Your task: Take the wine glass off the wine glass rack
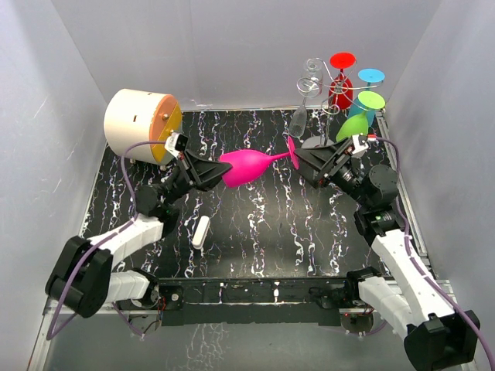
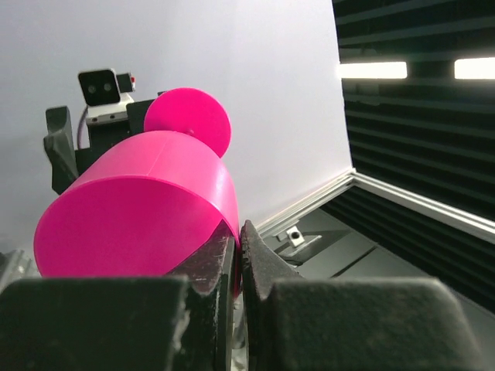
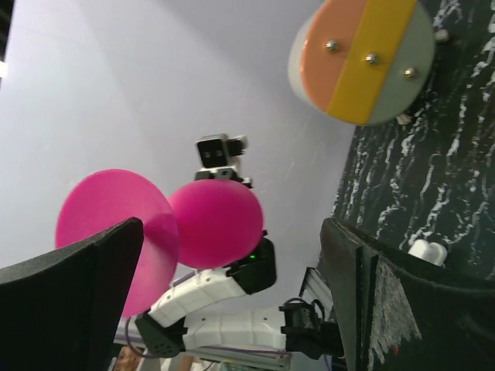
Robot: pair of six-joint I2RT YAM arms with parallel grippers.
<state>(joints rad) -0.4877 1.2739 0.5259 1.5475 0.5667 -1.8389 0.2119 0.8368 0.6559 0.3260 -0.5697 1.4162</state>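
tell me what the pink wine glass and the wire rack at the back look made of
The pink wine glass looks like opaque plastic: uniform colour, soft satin sheen, nothing shows through. The rack looks like thin polished metal wire, silvery with bright glints on its curls.

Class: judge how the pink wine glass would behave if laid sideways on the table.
The pink wine glass would probably roll: its bowl and foot are round. Opaque, it looks like light plastic. Pinched at the rim by the left gripper, it may pivot.
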